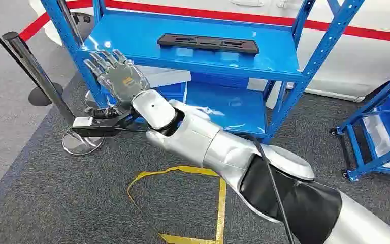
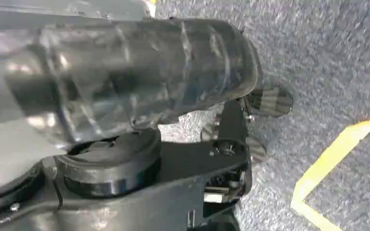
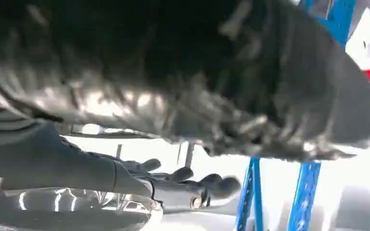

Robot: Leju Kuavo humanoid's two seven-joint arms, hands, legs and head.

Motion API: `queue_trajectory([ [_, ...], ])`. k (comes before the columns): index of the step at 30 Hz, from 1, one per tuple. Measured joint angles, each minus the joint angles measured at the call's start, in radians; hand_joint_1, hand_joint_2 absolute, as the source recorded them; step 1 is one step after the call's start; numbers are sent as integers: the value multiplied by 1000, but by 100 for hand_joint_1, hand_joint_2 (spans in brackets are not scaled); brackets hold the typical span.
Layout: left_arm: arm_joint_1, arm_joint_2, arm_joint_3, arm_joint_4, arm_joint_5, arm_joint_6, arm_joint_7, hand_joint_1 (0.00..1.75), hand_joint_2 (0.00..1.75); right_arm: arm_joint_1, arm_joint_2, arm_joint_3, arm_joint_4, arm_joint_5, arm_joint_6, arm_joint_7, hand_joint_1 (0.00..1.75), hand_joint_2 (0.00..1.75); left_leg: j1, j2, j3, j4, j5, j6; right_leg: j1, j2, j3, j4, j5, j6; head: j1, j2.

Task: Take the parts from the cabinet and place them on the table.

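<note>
Glossy blue-painted metal cabinet (image 1: 284,61) bore a matt black, plastic-looking part (image 1: 208,43); the robot's smooth silver arm (image 1: 208,142) ended in a shiny, clear-covered right hand (image 1: 117,73), above rough grey carpet (image 1: 56,203) and a polished metal stanchion (image 1: 35,71).

The right arm (image 1: 223,147) is built of glossy silver shells, rounded at each joint, with a matte black cover (image 1: 289,195) over its upper part. A thin black cable (image 1: 271,178) runs along that cover. The right hand (image 1: 119,76) is pale translucent grey, an orange mark on its back, with dark-tipped fingers (image 1: 101,58). A black bracket (image 1: 104,124) carrying a small white block sits below the wrist.
</note>
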Motion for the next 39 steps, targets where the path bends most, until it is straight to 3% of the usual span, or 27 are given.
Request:
queue_trajectory([
  [1,0,0,0,0,-1,3,3,0,0,6,-3,0,0,-1,0,0,0,0,-2,0,4,1,-4,3,0,0,-45,61,-8,-1,0,0],
  [2,1,0,0,0,-1,5,4,0,0,10,-11,0,0,-1,0,0,0,0,-3,-2,8,2,-8,4,0,0,-67,76,5,-3,0,0],
  [3,2,0,0,0,-1,6,8,0,0,12,-19,0,1,-1,0,0,0,0,-4,-4,13,4,-14,3,1,0,-67,47,43,-6,0,0],
  [5,2,0,0,0,-1,6,14,0,0,11,-33,0,1,-3,2,0,0,0,-6,-9,24,10,-26,1,5,0,-10,-119,157,-20,0,0],
  [6,2,0,0,0,-1,6,18,0,0,11,-38,0,0,-4,5,0,0,0,-6,-10,27,12,-32,-1,10,1,16,-189,193,-28,0,0],
  [7,2,-1,0,0,-1,6,20,0,0,11,-43,0,0,-3,6,0,0,0,-5,-10,27,13,-34,-2,13,2,23,-205,185,-34,0,0],
  [8,1,-1,0,0,-1,6,23,0,0,11,-47,0,0,-4,10,0,0,0,-10,-12,19,20,-38,-10,14,2,36,-234,177,-33,1,0],
  [10,2,0,0,0,-1,6,26,0,0,11,-60,0,1,-4,17,3,0,0,-6,-10,19,10,-35,-18,19,5,33,-230,176,-35,0,0],
  [12,2,2,-1,1,-1,5,26,0,0,8,-69,-1,1,-4,23,9,0,0,-7,-6,15,14,-47,-29,6,4,43,-245,180,-41,-1,0],
  [13,3,0,-1,1,-1,3,26,0,0,6,-72,-2,1,-4,25,12,0,0,-6,-2,7,44,-66,-36,5,4,47,-249,180,-42,-4,0],
  [15,-1,2,-1,1,-2,2,23,0,0,3,-81,-2,2,-4,32,15,0,0,-1,-1,-61,185,-129,-46,5,4,50,-248,178,-47,-8,0],
  [16,0,2,-1,1,-4,1,22,0,0,4,-87,-2,2,-2,39,21,0,0,0,-1,-99,255,-152,-51,5,3,51,-248,176,-50,-9,0],
  [17,2,2,-2,2,-8,1,22,0,0,5,-96,-2,4,3,47,25,0,0,2,-1,-129,302,-156,-54,5,3,51,-246,174,-50,-8,0],
  [18,4,3,-2,2,-11,1,22,0,0,4,-105,-2,6,4,53,30,0,0,3,-1,-132,296,-137,-56,4,3,53,-245,173,-49,-9,0],
  [19,5,3,-3,2,-11,1,21,0,0,3,-116,-2,8,4,57,35,0,0,5,0,-112,242,-93,-56,4,4,55,-242,170,-47,-9,0],
  [21,4,6,-5,2,-11,1,21,0,0,-3,-134,-2,11,4,61,40,0,0,7,1,-34,74,-2,-52,3,5,62,-238,162,-41,-9,0],
  [23,2,8,-6,3,-11,3,25,0,0,-14,-157,-2,14,3,71,55,0,0,-2,0,1,4,-11,-41,8,7,58,-234,161,-32,-9,0],
  [26,3,8,-7,3,-11,10,37,0,0,-15,-207,-7,21,-5,81,74,0,0,-5,-4,-2,10,-10,-22,6,4,62,-243,164,-16,-8,0],
  [27,4,8,-8,3,-12,13,42,0,0,-16,-223,-12,22,-6,83,79,0,0,7,-3,5,-3,-4,-12,10,3,61,-240,158,-9,-6,0],
  [29,4,8,-8,3,-13,17,51,0,0,-17,-258,-25,26,-7,84,88,0,0,4,-1,9,-6,-2,0,7,2,27,-159,105,-2,-4,0],
  [31,4,8,-8,3,-13,19,54,0,0,-11,-284,-27,29,-7,86,89,0,0,1,-1,9,-6,-4,3,6,1,-50,-2,37,2,-5,0],
  [32,4,8,-8,3,-13,19,56,0,0,-4,-294,-27,31,-7,86,89,0,0,1,0,9,-5,-5,4,5,1,-82,57,23,4,-4,0],
  [33,4,8,-8,3,-13,19,57,0,0,2,-303,-27,32,-8,88,91,0,0,1,-1,9,-3,-6,5,4,1,-87,61,36,4,-4,0],
  [34,4,8,-8,3,-13,19,58,0,0,3,-310,-28,34,-9,89,95,0,0,1,-1,10,-1,-8,4,2,1,-71,23,68,4,-4,0],
  [36,3,8,-9,3,-14,21,64,0,0,0,-322,-32,34,-10,90,98,0,0,2,-2,11,10,-17,-1,-3,0,9,-142,156,3,-4,0],
  [37,2,8,-10,3,-10,23,66,0,0,0,-328,-37,34,-10,91,100,0,0,2,-3,8,17,-24,-7,-4,1,36,-208,163,2,-4,0],
  [39,1,10,-10,4,6,30,66,0,0,3,-333,-43,34,-10,93,101,0,0,-5,-4,-3,25,-27,-16,0,3,45,-215,153,-6,-6,0],
])
